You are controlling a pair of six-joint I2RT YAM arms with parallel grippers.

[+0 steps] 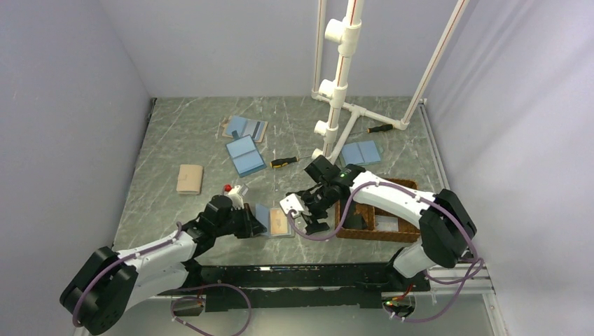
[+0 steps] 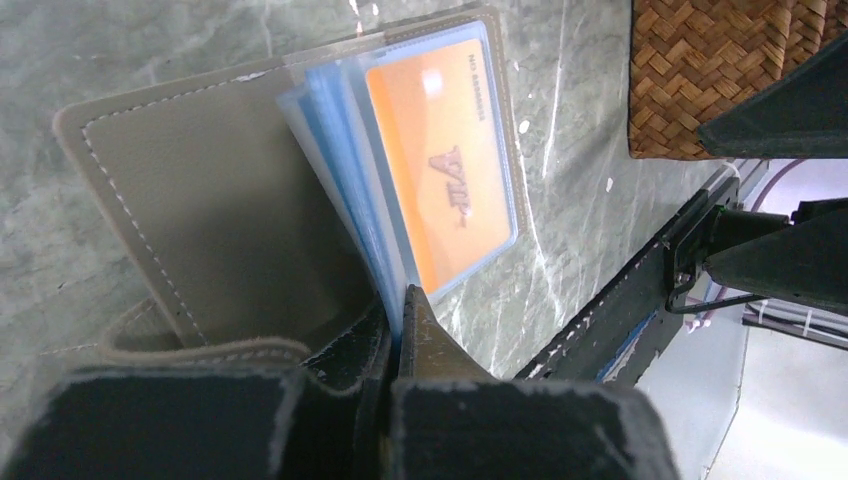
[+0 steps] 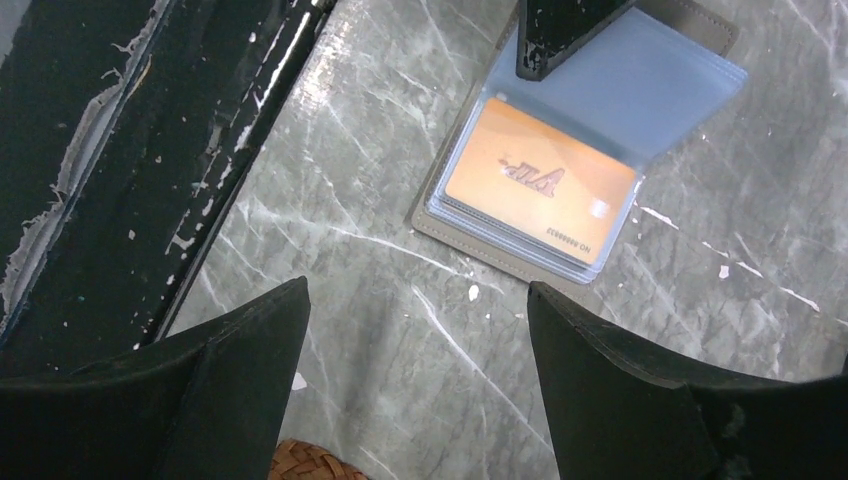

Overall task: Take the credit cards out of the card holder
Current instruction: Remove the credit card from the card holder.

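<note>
The card holder (image 1: 277,222) lies open on the marble table near the front edge, tan cover (image 2: 220,210) underneath and light blue sleeves fanned up. An orange credit card (image 2: 440,160) shows in the top sleeve, also in the right wrist view (image 3: 540,185). My left gripper (image 2: 400,305) is shut on the edge of the blue sleeves at the holder's left side (image 1: 253,224). My right gripper (image 3: 418,300) hovers open just right of the holder (image 1: 313,225), with only bare table between its fingers. Any other cards are hidden in the sleeves.
A brown wicker tray (image 1: 378,229) stands to the right of the right gripper. Further back lie other blue holders (image 1: 245,155) (image 1: 361,152), a tan wallet (image 1: 190,178), two screwdrivers (image 1: 285,162) (image 1: 378,128) and a white pipe frame (image 1: 340,84). The black base rail (image 3: 120,160) runs along the near edge.
</note>
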